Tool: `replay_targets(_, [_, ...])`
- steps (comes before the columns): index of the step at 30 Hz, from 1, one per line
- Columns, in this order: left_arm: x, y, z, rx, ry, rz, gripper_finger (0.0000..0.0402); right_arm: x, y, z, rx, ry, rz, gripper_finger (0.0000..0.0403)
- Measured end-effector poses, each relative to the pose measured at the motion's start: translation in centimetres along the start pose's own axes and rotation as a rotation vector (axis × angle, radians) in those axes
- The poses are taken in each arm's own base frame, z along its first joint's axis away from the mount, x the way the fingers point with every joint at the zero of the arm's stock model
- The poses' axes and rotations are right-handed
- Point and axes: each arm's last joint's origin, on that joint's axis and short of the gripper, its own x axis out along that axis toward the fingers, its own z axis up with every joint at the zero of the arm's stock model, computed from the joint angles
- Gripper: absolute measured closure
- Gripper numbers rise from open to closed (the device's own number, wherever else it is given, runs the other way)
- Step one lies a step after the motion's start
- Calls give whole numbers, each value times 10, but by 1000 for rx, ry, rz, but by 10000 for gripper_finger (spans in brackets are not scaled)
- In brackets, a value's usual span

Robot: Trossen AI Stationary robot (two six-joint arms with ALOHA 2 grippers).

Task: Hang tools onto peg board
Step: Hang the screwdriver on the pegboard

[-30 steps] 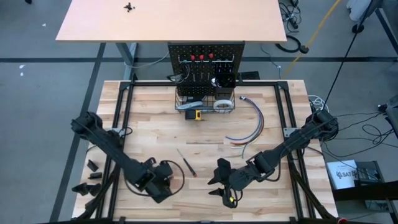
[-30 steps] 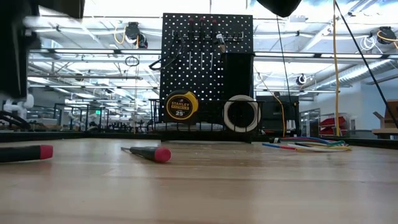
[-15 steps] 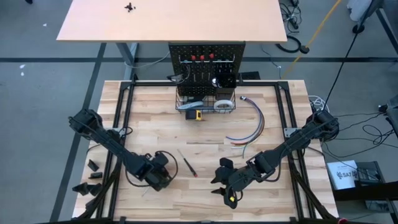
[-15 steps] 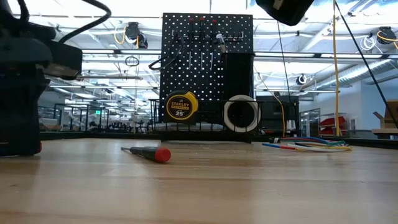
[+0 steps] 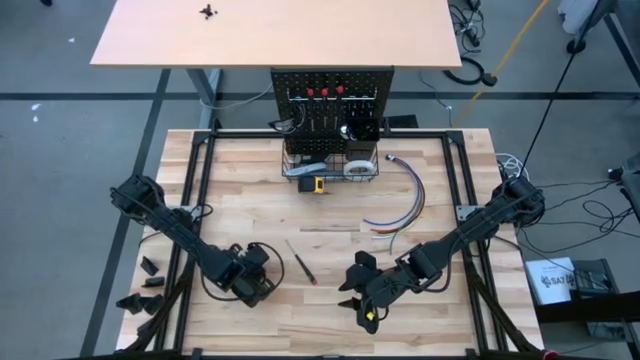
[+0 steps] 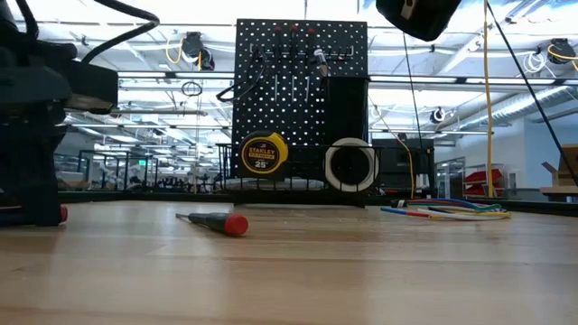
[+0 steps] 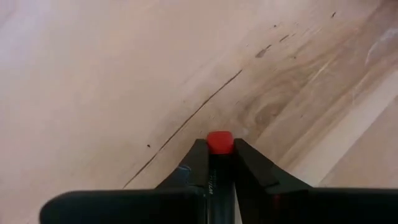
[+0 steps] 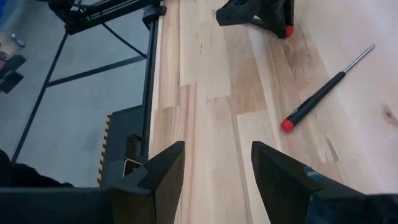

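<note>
Left gripper (image 7: pixel 219 163) low on the desk (image 5: pixel 250 210), fingers (image 7: pixel 198 163) clamped on a red-capped screwdriver (image 7: pixel 219 142); right gripper (image 8: pixel 216 163) hovering nearby, fingers apart, empty; second screwdriver (image 5: pixel 300 262) between them; peg board (image 5: pixel 331 95) at far edge

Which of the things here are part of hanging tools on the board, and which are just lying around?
Job: peg board; loose screwdriver; screwdriver clamped in the left tool; tape measure; tape roll.
Lying about: coloured wires; black parts at the table's left edge.
</note>
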Motion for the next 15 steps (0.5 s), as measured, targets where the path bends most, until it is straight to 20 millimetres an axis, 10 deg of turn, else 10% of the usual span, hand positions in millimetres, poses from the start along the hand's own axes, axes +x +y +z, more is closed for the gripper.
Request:
replay_targets(8, [-43,-18,29,25,-223,-132,357,-7,-1,3,21,2,0,222])
replay_targets(15, [-107,-25,69,61,-437,-266,354,-59,-6,20,73,-41,-25,222])
